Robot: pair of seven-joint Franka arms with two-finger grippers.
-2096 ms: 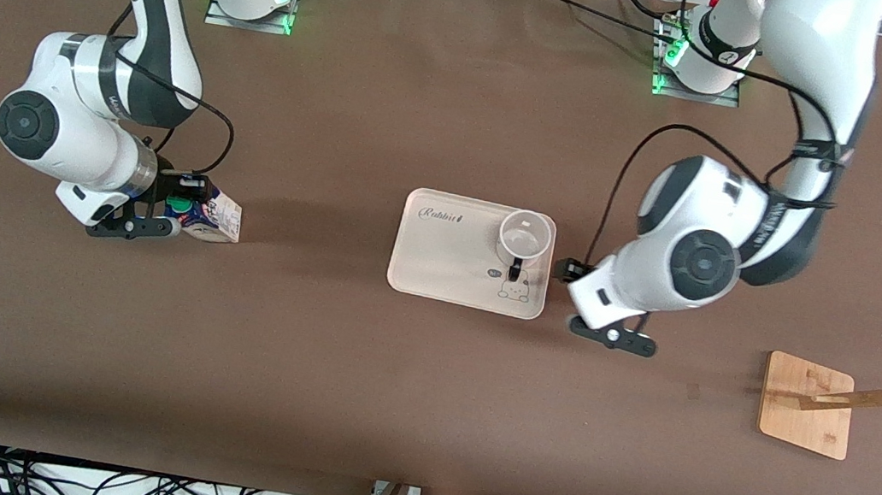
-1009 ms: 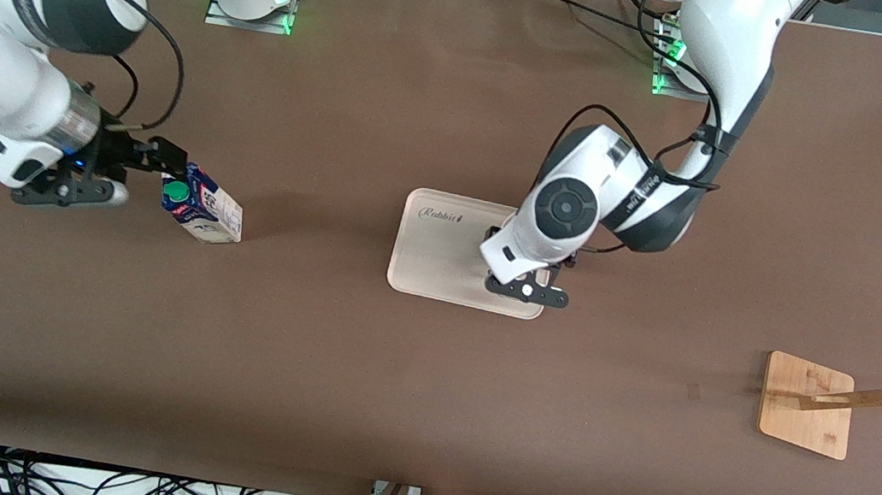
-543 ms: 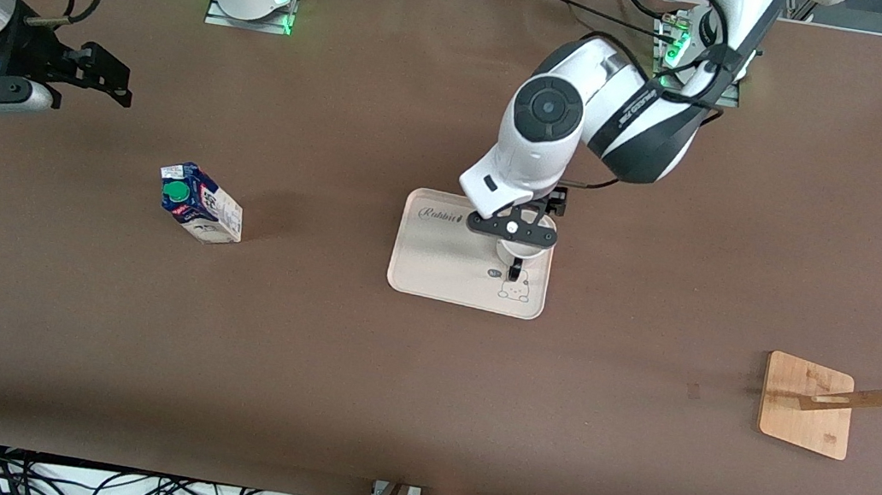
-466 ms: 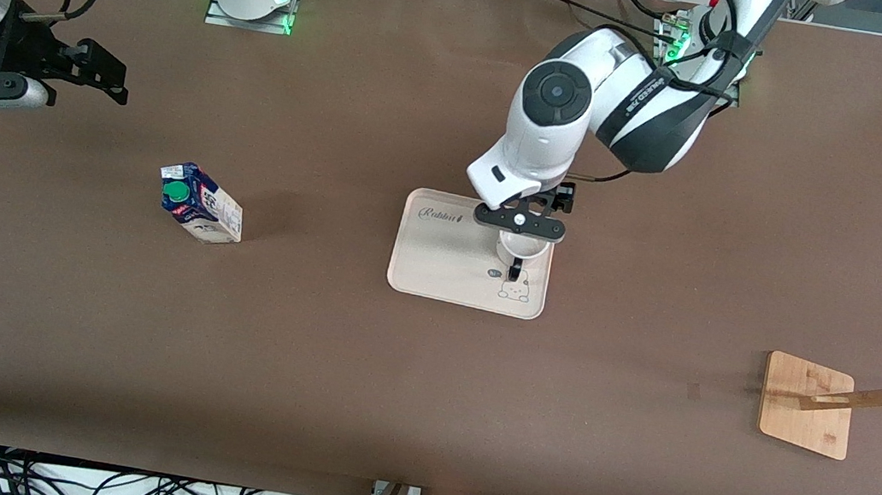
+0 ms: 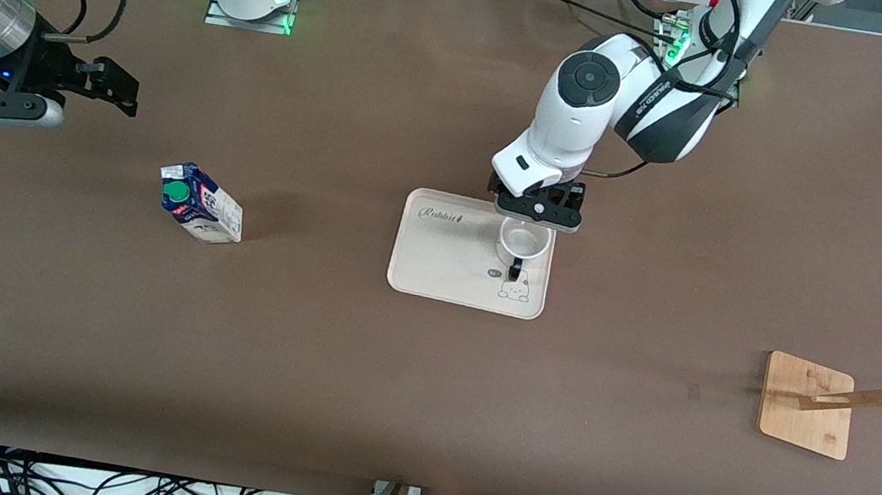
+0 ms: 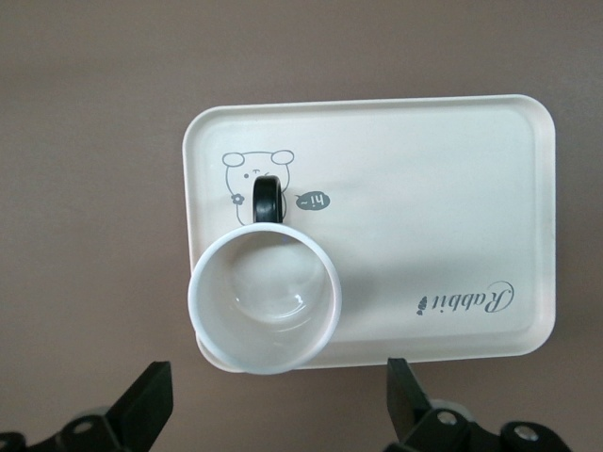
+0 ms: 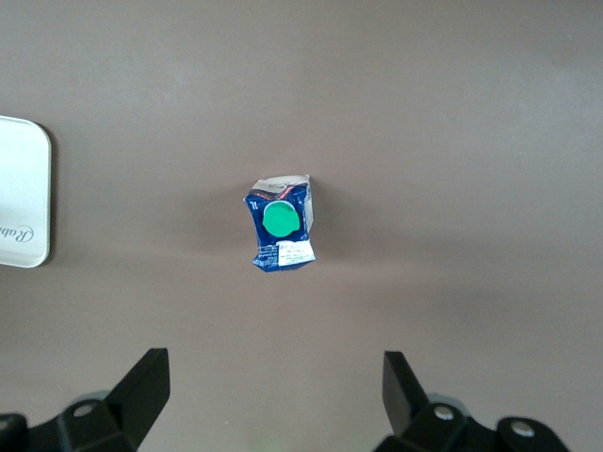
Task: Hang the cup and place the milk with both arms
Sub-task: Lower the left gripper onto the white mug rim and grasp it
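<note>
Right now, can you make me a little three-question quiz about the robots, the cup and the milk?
1. True or false: the cup stands on the tray.
2. What colour is the cap on the milk?
3. Which is over the tray's edge by the cup: A, the left gripper, or B, the right gripper?

Key: 1 true. 2 green. 3 A; both grippers are open and hold nothing, and the right one is up over the bare table at its arm's end.

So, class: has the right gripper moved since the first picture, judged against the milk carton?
Yes. The right gripper, open and empty, has pulled away from the milk carton, toward the robots' bases and the right arm's end of the table.
</note>
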